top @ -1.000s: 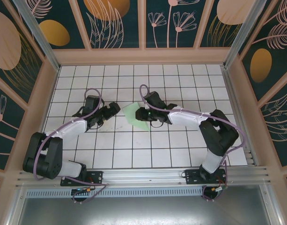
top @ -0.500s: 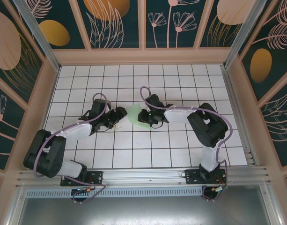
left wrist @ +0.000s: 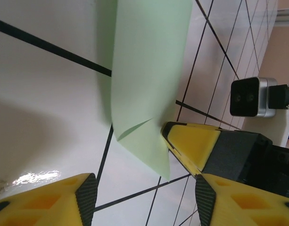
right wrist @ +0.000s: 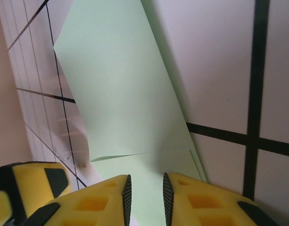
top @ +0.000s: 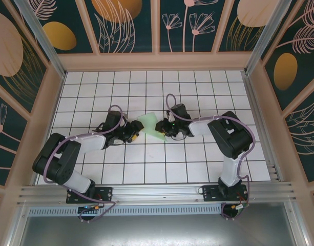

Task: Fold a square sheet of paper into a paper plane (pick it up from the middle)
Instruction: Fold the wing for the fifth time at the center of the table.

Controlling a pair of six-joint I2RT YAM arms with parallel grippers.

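Brightly and evenly lit from overhead in the top view, sharp throughout, with only faint soft shadows on the white tabletop (top: 146, 169). Glossy in the left wrist view, with a glare patch at lower left under a broad grey shadow. Blurred on the near yellow fingers (left wrist: 45, 200). Softly shadowed left of the sheet of paper (right wrist: 120, 108).

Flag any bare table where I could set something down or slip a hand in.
Free: far tile rows of the table up to the back wall; near rows between the left arm and right arm. Crowded: centre, where the left gripper and right gripper meet at the green paper.
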